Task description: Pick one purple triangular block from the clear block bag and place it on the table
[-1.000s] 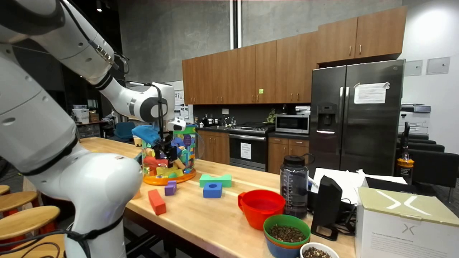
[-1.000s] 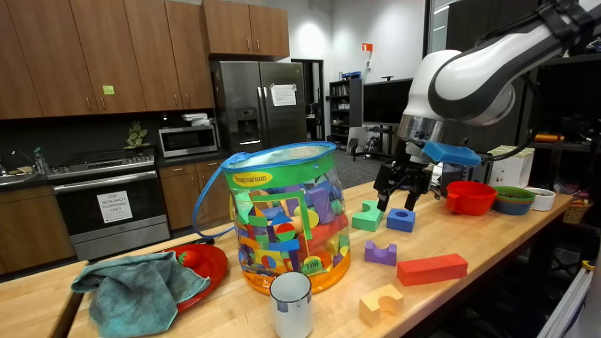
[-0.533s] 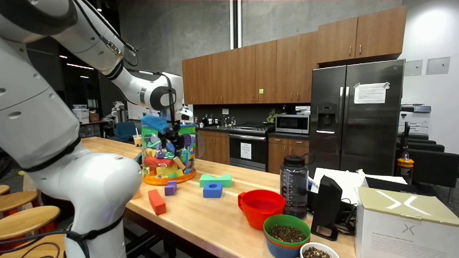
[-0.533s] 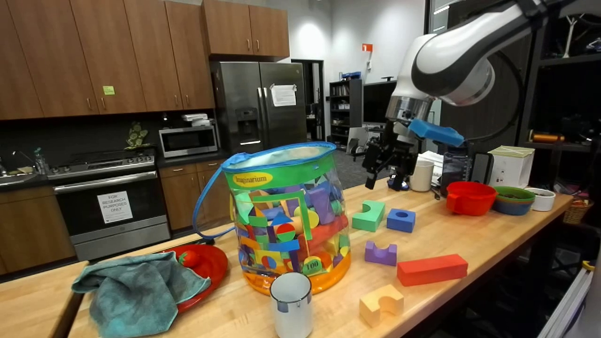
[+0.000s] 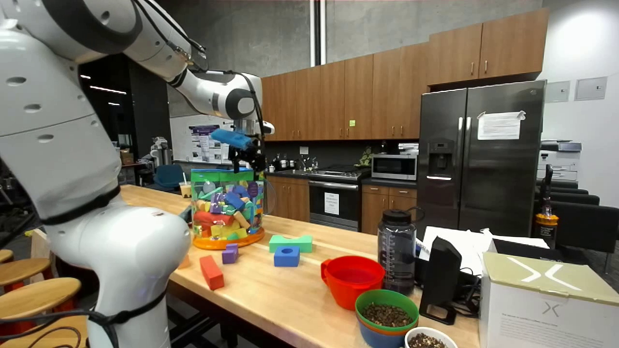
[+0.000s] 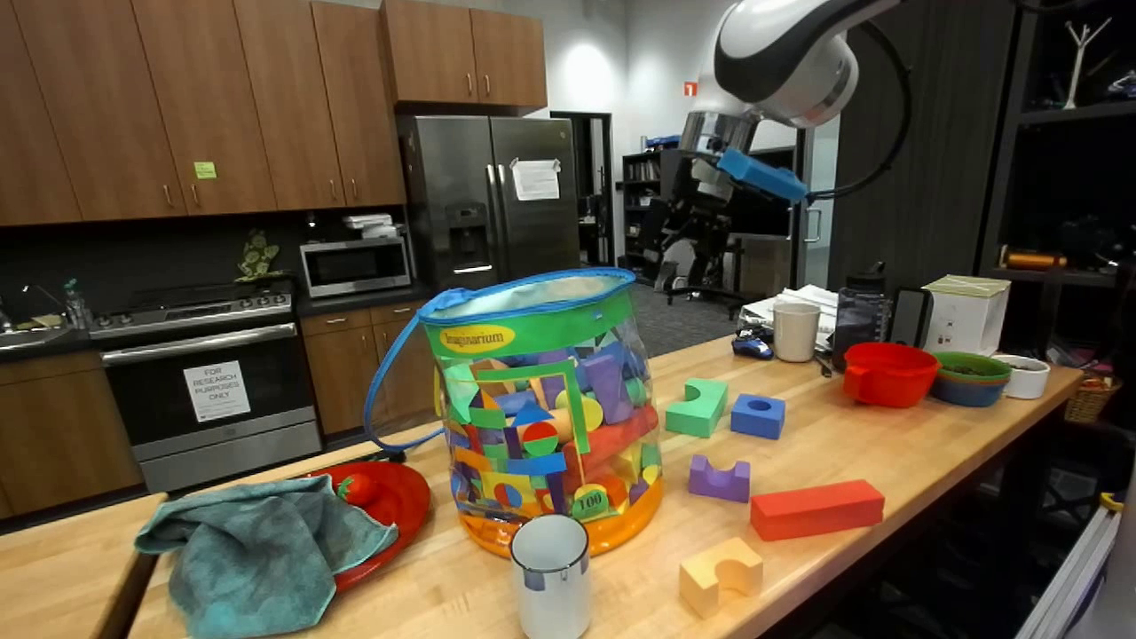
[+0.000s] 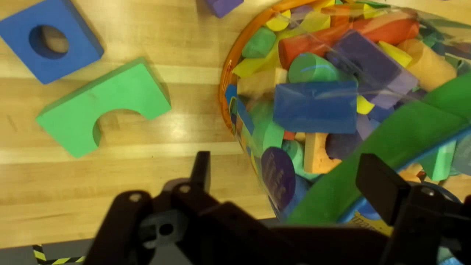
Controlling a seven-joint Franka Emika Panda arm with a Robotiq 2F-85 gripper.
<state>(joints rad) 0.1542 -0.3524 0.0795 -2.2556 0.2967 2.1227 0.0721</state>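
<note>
Jaws apart on nothing, the gripper (image 7: 285,163) hangs high, likely to clear the bag (image 6: 550,323), whose height bars any lower approach. Purple pieces (image 7: 368,59) lie in it among others; which one is triangular I cannot tell. Loose blocks (image 6: 690,422) and a mug (image 6: 552,586) stand near it on the table (image 6: 834,439), limiting set-down space

Fridge (image 5: 500,176), micro (image 5: 393,167), oven (image 6: 277,380) w/ research-only sign (image 6: 217,390) say lab kitchen.
</note>
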